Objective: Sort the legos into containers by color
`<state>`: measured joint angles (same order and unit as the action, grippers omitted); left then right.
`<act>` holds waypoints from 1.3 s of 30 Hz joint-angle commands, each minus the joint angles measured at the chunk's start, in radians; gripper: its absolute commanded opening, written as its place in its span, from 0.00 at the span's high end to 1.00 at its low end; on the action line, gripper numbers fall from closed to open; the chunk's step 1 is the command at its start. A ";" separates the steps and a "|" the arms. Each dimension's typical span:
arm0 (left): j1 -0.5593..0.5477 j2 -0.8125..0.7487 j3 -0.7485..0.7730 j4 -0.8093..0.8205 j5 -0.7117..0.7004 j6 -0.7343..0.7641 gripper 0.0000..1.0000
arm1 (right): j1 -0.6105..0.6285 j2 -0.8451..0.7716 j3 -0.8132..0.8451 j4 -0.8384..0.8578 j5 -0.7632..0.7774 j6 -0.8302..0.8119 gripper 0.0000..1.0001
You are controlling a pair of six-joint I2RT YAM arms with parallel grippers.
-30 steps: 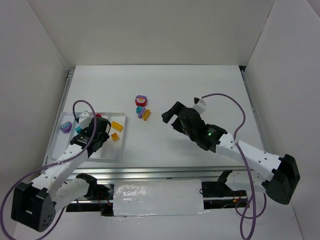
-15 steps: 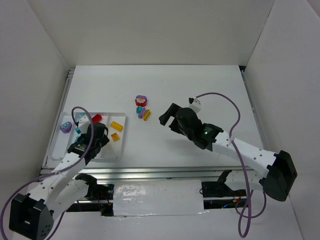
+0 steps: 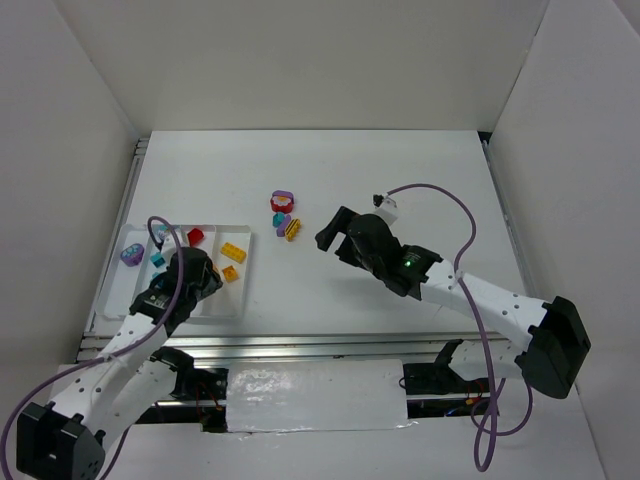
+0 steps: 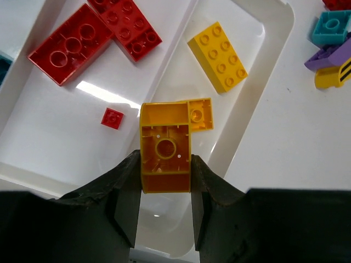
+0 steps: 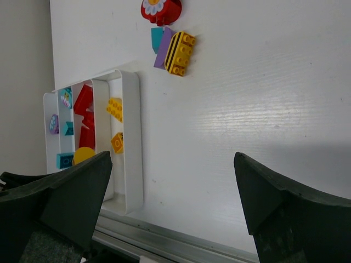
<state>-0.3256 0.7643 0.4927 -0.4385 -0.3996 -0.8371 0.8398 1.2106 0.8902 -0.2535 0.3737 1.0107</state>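
Note:
My left gripper point(image 4: 164, 189) is shut on a yellow-orange brick point(image 4: 165, 147), held underside up over the white tray point(image 4: 55, 145), above the compartment with a yellow studded brick point(image 4: 218, 56) and a small yellow one point(image 4: 201, 114). The neighbouring compartment holds two red bricks point(image 4: 71, 44) and a tiny red one point(image 4: 112, 118). From above, the left gripper point(image 3: 193, 272) is over the tray point(image 3: 215, 302). My right gripper point(image 5: 173, 159) is open and empty over bare table, right of the tray point(image 5: 131, 137). It also shows in the top view point(image 3: 330, 232).
Loose bricks lie on the table beyond the right gripper: a red rounded one point(image 3: 283, 201), a teal one point(image 3: 281, 220), a purple one point(image 5: 162, 56) and a yellow black-striped one point(image 3: 292, 229). The tray's left compartments hold teal point(image 3: 157, 259) and purple point(image 3: 131, 255) pieces.
My left gripper has drawn back a little toward the near edge over the tray, uncovering the red bricks. My right gripper has edged slightly left.

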 commanded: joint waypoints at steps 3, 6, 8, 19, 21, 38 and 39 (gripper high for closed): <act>-0.006 -0.011 -0.034 0.041 0.074 0.023 0.52 | -0.002 -0.013 0.035 0.034 0.018 -0.017 0.00; -0.006 -0.013 -0.032 0.032 0.077 0.030 0.33 | -0.001 0.000 0.032 0.045 0.008 -0.018 0.00; -0.006 -0.026 -0.028 0.021 0.074 0.030 0.25 | -0.005 0.012 0.032 0.051 -0.002 -0.023 0.00; -0.013 -0.115 0.184 -0.115 0.218 0.088 0.01 | -0.018 0.500 0.470 -0.206 0.016 -0.129 0.00; -0.016 -0.111 0.269 -0.144 0.255 0.142 0.00 | -0.039 0.605 0.640 -0.314 0.014 -0.126 0.00; -0.018 -0.183 0.327 -0.146 0.380 0.317 0.00 | -0.130 1.107 1.125 -0.454 -0.176 -0.305 0.11; -0.018 -0.181 0.325 -0.141 0.386 0.319 0.00 | -0.128 1.115 1.122 -0.451 -0.182 -0.305 0.11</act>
<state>-0.3393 0.5804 0.8169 -0.6216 -0.0460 -0.5484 0.7006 2.3127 1.9690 -0.6834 0.2386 0.7475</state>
